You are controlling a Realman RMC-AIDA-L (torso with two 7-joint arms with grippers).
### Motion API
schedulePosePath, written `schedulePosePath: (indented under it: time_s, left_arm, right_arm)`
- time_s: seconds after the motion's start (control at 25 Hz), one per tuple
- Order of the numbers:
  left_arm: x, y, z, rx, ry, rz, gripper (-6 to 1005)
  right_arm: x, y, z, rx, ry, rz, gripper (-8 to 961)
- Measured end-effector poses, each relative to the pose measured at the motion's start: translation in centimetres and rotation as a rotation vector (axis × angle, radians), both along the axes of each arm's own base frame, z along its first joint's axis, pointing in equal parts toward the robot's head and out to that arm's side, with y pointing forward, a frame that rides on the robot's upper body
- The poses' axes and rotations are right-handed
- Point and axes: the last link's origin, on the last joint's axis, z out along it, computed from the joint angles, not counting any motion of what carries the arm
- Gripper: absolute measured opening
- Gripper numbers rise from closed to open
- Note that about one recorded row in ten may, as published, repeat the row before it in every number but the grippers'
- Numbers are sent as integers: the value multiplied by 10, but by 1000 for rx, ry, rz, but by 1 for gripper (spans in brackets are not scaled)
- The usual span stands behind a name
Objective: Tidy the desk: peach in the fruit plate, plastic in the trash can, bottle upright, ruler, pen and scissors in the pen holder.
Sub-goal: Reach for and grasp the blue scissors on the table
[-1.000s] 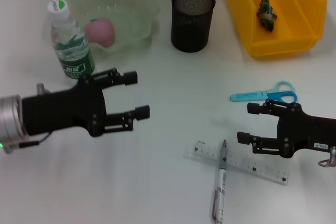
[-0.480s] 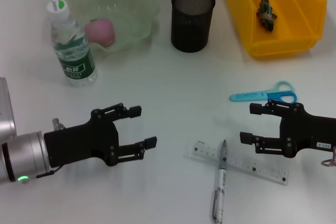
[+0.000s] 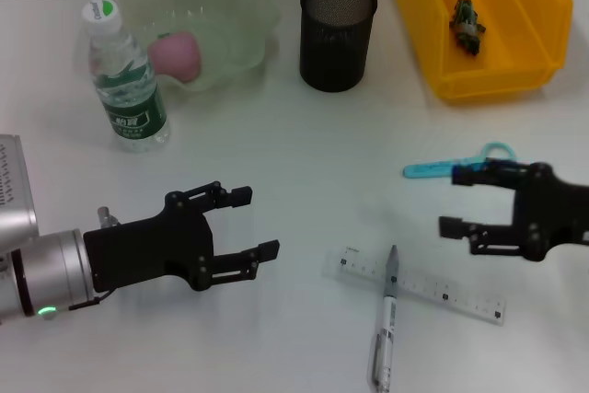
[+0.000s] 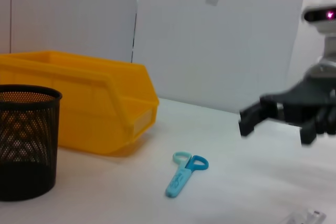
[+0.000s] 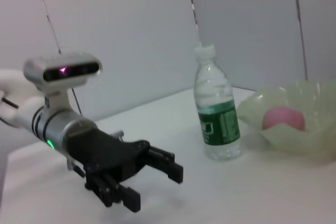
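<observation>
A: Item one, loose stationery?

B: Scissors (image 3: 465, 166), light blue with a darker blue handle loop, lying flat on the white surface (image 3: 304, 154), closed. The right tool (image 3: 460, 202) is hovering just over their handle end, fingers spread wide, gripping nothing. A clear ruler (image 3: 419, 283) is lying flat nearer the robot, and a clear-barrelled pen (image 3: 386, 329) is lying across it, touching it.

A: Item two, the bottle?

B: Clear plastic bottle (image 3: 123, 80) with a green label and white cap, standing upright at the robot's left, just beside the fruit plate.

A: Containers and contents?

B: Fruit plate (image 3: 241, 6): pale green, translucent, scalloped rim, holding one pink peach (image 3: 175, 54). Pen holder (image 3: 338, 34): black mesh cylinder, standing upright between plate and bin; its inside is showing only dark. Trash can (image 3: 511, 48): an open yellow bin at the far right, holding a crumpled green piece of plastic (image 3: 467, 22).

A: And the left arm?

B: The left tool (image 3: 253, 224) is hovering over bare surface, nearer the robot than the bottle and well apart from it, fingers wide and holding nothing.

A: Scissors relative to the bin?

B: Near its front, apart from it, as the left wrist view is showing.
</observation>
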Motion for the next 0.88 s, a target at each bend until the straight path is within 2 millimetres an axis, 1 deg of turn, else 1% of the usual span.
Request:
schedulePosePath:
  time_s: [0.04,0.08,0.12,0.16,0.28,0.32,0.36,0.48,0.56,0.68,0.76,0.88]
  left_arm:
    - [1,0,0,1,-3,-2,802]
    - [1,0,0,1,-3,-2,802]
    - [2,1,0,1,-6,-4,802]
    - [2,1,0,1,-6,-4,802]
    - [2,1,0,0,-8,-5,802]
    - [2,1,0,0,-9,-5,802]
    - [2,1,0,0,-9,-5,802]
    - [3,1,0,1,-10,-5,802]
    - [2,1,-1,1,-12,-2,802]
    - [2,1,-1,2,-14,3,802]
    - [2,1,-1,6,-12,8,802]
    - [1,2,-1,13,-13,15,802]
  right_arm:
    - [-5,4,16,-25,-7,-7,779]
    - [-5,4,16,-25,-7,-7,779]
    - [-11,8,34,-64,-29,-9,778]
    - [-11,8,34,-64,-29,-9,778]
    - [-24,16,57,-132,-103,9,778]
    - [-34,23,71,-168,-169,20,778]
    - [-34,23,71,-168,-169,20,778]
    - [-48,39,87,-190,-287,26,778]
    - [-57,50,92,-210,-364,28,778]
    - [-72,70,91,-246,-489,51,777]
    - [-80,85,85,-251,-585,65,777]
    - [-86,101,72,-257,-704,81,777]
